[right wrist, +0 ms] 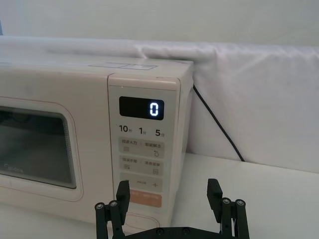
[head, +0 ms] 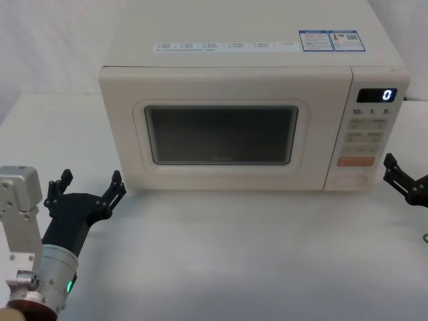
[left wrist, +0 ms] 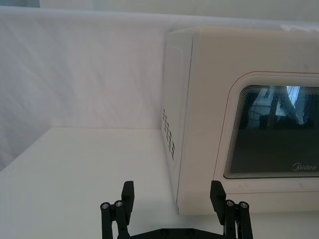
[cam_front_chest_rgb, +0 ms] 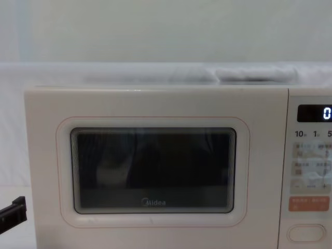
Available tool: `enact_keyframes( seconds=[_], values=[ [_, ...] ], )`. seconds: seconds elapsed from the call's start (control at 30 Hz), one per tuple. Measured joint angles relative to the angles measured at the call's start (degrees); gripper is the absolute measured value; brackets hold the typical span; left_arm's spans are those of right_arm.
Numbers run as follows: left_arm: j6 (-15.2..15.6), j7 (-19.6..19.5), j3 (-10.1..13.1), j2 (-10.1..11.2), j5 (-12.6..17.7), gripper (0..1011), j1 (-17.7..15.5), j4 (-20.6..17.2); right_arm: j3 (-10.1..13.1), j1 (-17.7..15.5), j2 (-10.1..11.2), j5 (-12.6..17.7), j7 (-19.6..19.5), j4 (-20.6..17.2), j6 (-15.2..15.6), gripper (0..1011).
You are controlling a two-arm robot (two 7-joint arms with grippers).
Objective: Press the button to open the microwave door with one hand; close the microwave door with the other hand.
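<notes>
Fingers [head: 118, 182] on the left gripper [head: 90, 185] are spread wide apart and hold nothing. This gripper hangs low over the tabletop [head: 221, 254], near the front left corner of the microwave [head: 247, 73], not touching it. The right gripper [head: 399, 175] has its fingers open too, and it is empty. It sits just beside the right side of the microwave, close to the control panel [head: 369, 137]. The microwave door [head: 224, 134] is shut, flat against the front. The button [head: 351, 180] is the wide oval key at the bottom of the panel, under the orange key [head: 354, 161]. Nothing touches it. The little screen [head: 376, 95] shows 0.
</notes>
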Motion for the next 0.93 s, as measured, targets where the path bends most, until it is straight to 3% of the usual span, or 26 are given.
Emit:
enact_keyframes(
  seconds=[0.93],
  values=[
    [0.0,0.0,0.0,0.0,0.0,1001,0.0,0.0,0.0,0.0,0.0,0.0,0.0,0.0,0.0,1002]
  ],
)
